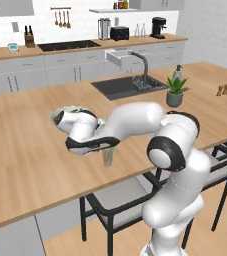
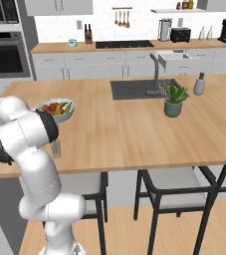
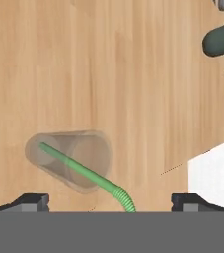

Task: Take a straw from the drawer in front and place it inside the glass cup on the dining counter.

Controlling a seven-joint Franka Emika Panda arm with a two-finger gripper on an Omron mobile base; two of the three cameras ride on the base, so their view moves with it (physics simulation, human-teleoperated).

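We see the dining counter (image 3: pixel 133 74) topped in light wood with a fine straight grain and a matt finish. The glass cup (image 3: pixel 71 158) looks like clear, colourless glass, smooth, the wood showing through its wall. The straw (image 3: pixel 79 169) reads as light green plastic, smooth along its length and ribbed at the bend. The sink (image 1: pixel 122 86) looks dark and matt, and the faucet (image 1: pixel 142 62) dark grey metal.
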